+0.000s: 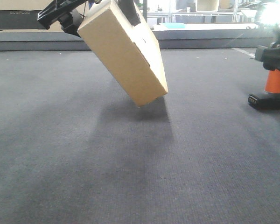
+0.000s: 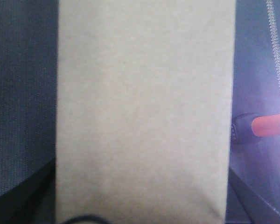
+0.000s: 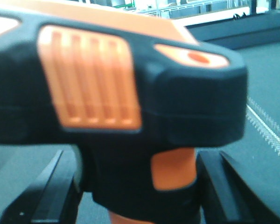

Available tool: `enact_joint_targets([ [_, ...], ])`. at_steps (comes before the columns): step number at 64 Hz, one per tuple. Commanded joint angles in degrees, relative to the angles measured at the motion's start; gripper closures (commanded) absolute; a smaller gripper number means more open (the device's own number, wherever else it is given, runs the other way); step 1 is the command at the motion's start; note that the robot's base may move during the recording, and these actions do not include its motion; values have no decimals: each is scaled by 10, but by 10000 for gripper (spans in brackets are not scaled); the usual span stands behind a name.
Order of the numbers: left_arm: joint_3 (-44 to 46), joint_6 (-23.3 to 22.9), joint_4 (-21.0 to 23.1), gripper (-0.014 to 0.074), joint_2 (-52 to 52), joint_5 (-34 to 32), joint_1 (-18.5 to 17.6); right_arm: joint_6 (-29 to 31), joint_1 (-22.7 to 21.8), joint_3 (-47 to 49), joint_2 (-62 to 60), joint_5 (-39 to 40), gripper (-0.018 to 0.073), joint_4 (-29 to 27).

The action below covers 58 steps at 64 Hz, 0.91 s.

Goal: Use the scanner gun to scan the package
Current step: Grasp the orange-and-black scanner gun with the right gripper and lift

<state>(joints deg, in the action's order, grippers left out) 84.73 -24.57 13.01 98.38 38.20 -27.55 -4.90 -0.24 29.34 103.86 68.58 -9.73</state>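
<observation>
The package, a tan oblong box, hangs tilted above the carpet with its low corner toward the right. My left gripper is shut on its upper end. In the left wrist view the package fills the middle, and a dark finger shows at the bottom left. A white label shows on one of the faces in view. The scanner gun stands at the far right, its black foot on the carpet. My right gripper sits at its head. Close up, my right gripper is shut on the neck of the scanner gun.
A grey ledge runs along the back. A carton with a black band stands at the back left. A white stitched line crosses the dark carpet near the scanner.
</observation>
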Motion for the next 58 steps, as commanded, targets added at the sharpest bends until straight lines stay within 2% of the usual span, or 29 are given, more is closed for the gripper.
enact_joint_targets([
  [1, 5, 4, 5, 707, -3, -15, -1, 58, -1, 3, -9, 14, 727, 0],
  [15, 5, 5, 5, 707, -3, -7, -1, 145, 5, 9, -65, 14, 721, -2],
  [21, 5, 5, 5, 707, -3, 1, -1, 203, 16, 20, -88, -25, 721, -33],
  [34, 5, 5, 5, 707, -3, -1, -1, 275, 40, 48, -108, -85, 721, -65],
  [38, 5, 5, 5, 707, -3, -1, -1, 302, 52, 54, -108, -88, 721, -89],
  [51, 5, 5, 5, 707, -3, 0, -1, 498, 107, 74, -108, -88, 721, -217],
  [58, 5, 5, 5, 707, -3, 1, -1, 520, 113, 79, -108, -77, 721, -229],
])
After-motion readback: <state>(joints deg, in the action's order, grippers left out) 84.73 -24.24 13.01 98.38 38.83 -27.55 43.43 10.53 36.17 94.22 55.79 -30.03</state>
